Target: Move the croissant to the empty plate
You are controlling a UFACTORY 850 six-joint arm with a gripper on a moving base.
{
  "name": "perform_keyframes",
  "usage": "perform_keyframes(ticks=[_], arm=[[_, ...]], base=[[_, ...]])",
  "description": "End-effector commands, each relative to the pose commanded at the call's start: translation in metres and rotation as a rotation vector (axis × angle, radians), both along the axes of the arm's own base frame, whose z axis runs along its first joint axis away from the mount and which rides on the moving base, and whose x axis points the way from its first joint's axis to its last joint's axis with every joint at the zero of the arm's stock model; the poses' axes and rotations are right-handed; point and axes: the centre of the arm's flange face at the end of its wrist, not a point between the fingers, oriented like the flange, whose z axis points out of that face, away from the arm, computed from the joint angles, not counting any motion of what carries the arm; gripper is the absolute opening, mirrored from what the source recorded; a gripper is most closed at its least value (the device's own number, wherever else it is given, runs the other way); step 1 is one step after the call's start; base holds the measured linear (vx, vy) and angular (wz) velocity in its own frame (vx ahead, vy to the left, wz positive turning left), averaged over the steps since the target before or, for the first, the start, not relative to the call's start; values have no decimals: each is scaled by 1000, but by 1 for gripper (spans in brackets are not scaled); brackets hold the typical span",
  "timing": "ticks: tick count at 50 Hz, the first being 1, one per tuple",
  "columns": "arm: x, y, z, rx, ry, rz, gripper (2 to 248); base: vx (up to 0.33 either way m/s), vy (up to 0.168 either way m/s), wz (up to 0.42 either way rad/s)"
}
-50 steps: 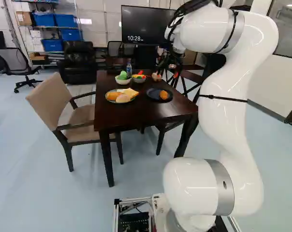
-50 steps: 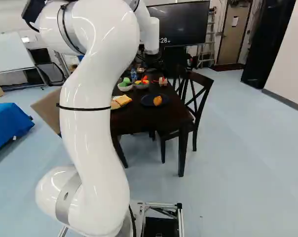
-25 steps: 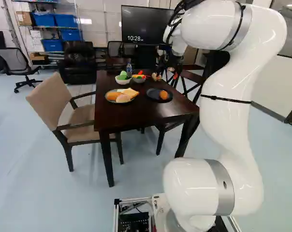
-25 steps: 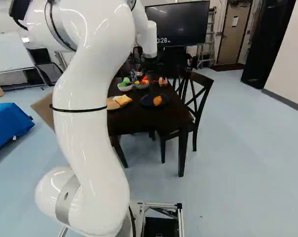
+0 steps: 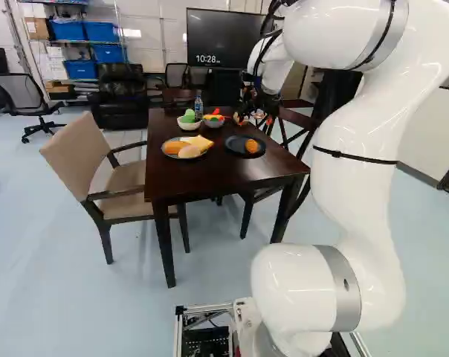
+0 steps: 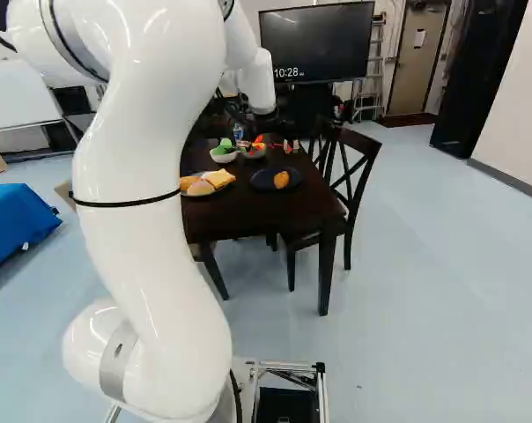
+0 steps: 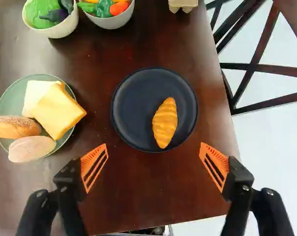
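In the upper middle of the left base view, the croissant (image 7: 165,123) lay on the dark blue plate (image 7: 133,108); the pincer's (image 5: 256,117) fingers stood wide apart

Layout check, left base view: I'm seeing the table (image 5: 210,171) standing mid-view, an armchair (image 5: 126,184) standing at its left side. Left plate (image 7: 10,97) and right plate (image 7: 131,101) are sitting side by side on top, apart. Left plate is holding slices (image 7: 58,110) and two rolls (image 7: 32,148). Croissant (image 7: 164,123) is lying on the right plate. Behind the plates, two bowls (image 7: 59,31) are holding vegetables (image 7: 41,14); bottle (image 5: 198,108) is standing behind them. Right base view: wooden chair (image 6: 355,183) is standing right of the table, screen (image 6: 319,42) beyond it.
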Motion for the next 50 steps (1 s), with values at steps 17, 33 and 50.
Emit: perform_keyframes(ticks=[17,33,50], arm=[[-31,14,-24,-19,-86,-25,247],[-71,28,-51,-32,-184,-45,247],[-125,45,-85,-36,-304,-58,247]], base=[[0,0,0],[0,0,0],[0,0,0]])
